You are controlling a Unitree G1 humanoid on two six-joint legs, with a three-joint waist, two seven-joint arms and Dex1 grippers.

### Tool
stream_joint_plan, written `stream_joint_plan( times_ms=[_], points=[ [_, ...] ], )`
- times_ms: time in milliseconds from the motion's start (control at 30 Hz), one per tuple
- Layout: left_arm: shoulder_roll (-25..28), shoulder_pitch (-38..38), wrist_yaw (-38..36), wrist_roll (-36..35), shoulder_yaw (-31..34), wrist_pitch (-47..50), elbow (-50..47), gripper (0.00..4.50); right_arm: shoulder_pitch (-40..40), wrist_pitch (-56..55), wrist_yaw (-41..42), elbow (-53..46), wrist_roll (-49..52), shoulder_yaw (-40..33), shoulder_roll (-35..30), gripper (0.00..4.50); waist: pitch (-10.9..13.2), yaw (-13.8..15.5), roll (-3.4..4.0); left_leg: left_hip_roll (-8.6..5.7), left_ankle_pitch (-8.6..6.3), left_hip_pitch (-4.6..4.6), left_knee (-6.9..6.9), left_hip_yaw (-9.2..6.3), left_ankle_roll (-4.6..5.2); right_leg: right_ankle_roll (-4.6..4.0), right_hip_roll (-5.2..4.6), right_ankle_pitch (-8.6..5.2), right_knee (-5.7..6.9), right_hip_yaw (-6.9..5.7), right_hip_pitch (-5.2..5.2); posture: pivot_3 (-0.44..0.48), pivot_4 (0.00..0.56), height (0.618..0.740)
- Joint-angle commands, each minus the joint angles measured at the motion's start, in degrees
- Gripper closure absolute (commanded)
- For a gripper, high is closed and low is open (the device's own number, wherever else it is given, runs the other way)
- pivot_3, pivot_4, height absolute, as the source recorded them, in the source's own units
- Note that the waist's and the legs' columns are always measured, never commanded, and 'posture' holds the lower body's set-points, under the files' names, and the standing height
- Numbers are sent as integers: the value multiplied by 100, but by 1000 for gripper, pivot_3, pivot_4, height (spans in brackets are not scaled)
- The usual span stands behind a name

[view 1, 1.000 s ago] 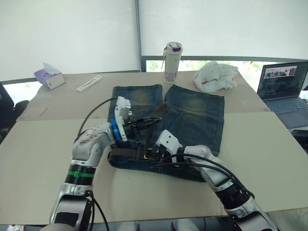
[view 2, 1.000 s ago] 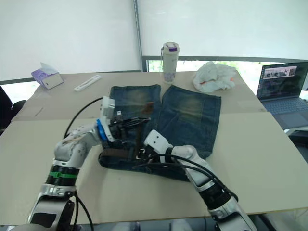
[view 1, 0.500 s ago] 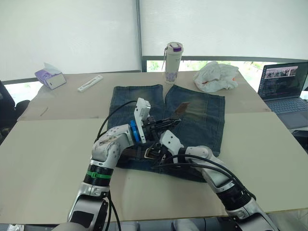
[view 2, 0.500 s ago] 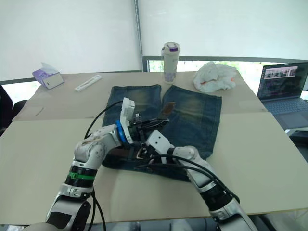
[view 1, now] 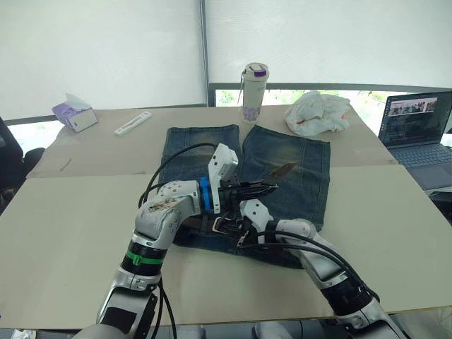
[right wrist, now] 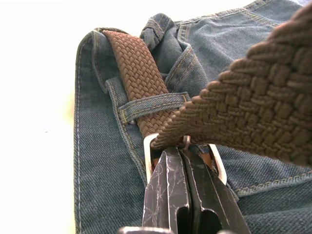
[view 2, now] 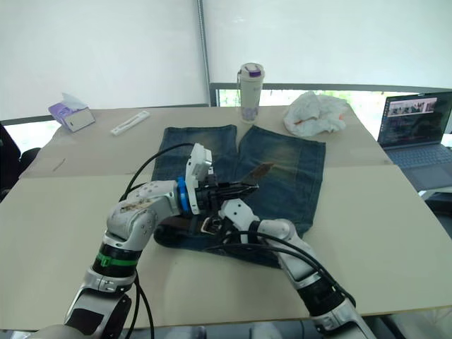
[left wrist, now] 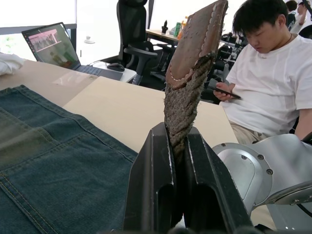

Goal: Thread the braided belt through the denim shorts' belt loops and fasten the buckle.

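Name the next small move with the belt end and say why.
Probably keep drawing the braided belt tail on through the buckle. The left gripper is shut on the tail, which passes through the frame, while the right gripper sits shut at the buckle on the denim shorts.

You're looking across a beige table (view 1: pixel 63 233) toward white roller blinds (view 1: pixel 99 49) lit from behind, with a strip of window (view 1: pixel 367 99) showing greenery under them. A laptop (view 1: pixel 417 131) sits open at the far right (screen on). The left wrist view shows a seated person (left wrist: pixel 270 73) and a black office chair (left wrist: pixel 131 24).
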Motion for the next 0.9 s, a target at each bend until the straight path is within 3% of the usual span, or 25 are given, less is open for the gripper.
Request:
stream_joint_plan(
  times_ms=[33,267,433,700,900],
  points=[
    [-405,-46,-719,-369,-1299,140,-605,4500,-40,255,-188,508,-201,244,168,4468,-2,2,0,0,0,0,0,0,0,0,0,0,0,0,0,0,150,740],
    [-572,50,-462,-329,-917,-12,-378,4500,67,322,-209,373,-176,202,145,4468,-9,7,0,0,0,0,0,0,0,0,-1,0,0,0,2,0,150,740],
    [-1013,-70,322,-507,263,-212,158,4500,155,294,-155,162,-85,114,153,4468,-10,50,-4,-1,0,-5,10,-1,0,1,-7,0,-2,-2,3,0,150,740],
    [543,360,25,-1061,1477,213,185,4500,178,351,-162,94,-115,119,48,4468,-15,-65,1,12,0,5,0,-3,1,0,15,-1,7,4,-2,0,150,740],
    [1280,743,-181,-1024,1638,40,285,4500,224,343,-211,70,-94,154,53,4468,-15,-2,-1,6,0,4,2,-4,0,0,-2,0,3,1,0,0,150,740]
  ],
)
